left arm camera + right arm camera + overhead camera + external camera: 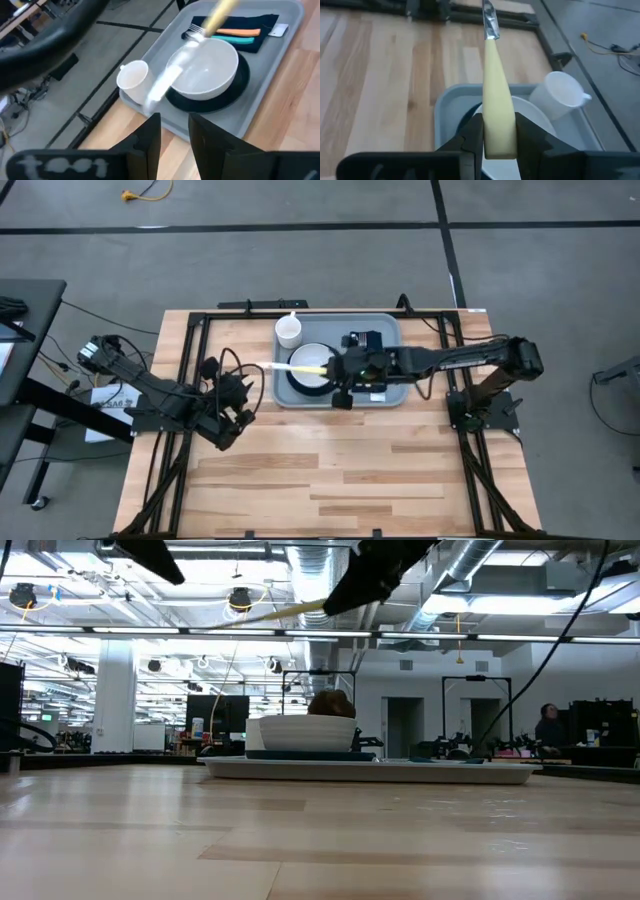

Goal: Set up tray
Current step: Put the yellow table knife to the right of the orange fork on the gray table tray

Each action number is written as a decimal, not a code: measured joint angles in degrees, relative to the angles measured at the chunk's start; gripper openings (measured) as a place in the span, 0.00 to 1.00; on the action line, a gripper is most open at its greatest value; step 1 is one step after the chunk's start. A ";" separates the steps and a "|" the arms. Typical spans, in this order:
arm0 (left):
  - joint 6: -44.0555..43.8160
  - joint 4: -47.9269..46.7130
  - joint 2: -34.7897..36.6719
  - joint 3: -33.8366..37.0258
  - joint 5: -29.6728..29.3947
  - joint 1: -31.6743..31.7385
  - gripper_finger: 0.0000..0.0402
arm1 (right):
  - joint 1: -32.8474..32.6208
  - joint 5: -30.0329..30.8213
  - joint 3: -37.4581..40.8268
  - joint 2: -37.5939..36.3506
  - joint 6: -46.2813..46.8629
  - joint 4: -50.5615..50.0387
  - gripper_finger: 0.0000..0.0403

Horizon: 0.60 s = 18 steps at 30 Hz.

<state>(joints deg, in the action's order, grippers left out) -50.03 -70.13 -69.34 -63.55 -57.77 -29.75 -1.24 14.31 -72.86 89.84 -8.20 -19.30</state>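
The light blue-grey tray (390, 392) lies at the table's far middle. On it are a white cup (289, 330), a white bowl (310, 376) on a dark round plate (235, 95), and a dark napkin (260, 25) with an orange and a teal utensil handle lying on it. My right gripper (336, 370) is shut on a yellow-handled knife (300, 367) above the bowl. My left gripper (240, 392) is open and empty just left of the tray; its fingers show in the left wrist view (175, 137). My right gripper pinches the knife's yellow handle (499, 127) between its two fingers, near the handle's butt end. The fingers come from the table's right side and lie along the knife. The knife is lifted clear above the bowl, its blade (490, 22) pointing toward the table's left.
Bare wooden table (340, 470) spreads in front of the tray toward the near edge. The cup stands in the tray's far left corner. Dark frame rails (190, 370) run along the table's left and right sides.
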 joint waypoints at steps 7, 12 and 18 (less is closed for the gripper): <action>4.53 18.96 4.48 13.43 1.21 -0.27 0.22 | 3.44 0.87 -0.04 -5.82 6.19 -2.69 0.16; 14.53 36.91 6.78 22.82 5.10 0.74 0.22 | 6.89 2.93 -0.04 -8.83 13.91 -6.99 0.16; 27.90 49.26 12.36 29.16 8.30 2.91 0.22 | 9.97 10.32 -0.04 -10.55 24.87 -16.36 0.16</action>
<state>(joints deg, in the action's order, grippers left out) -22.13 -20.87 -56.98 -34.40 -49.47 -26.85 8.73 24.62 -72.90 79.28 16.67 -35.66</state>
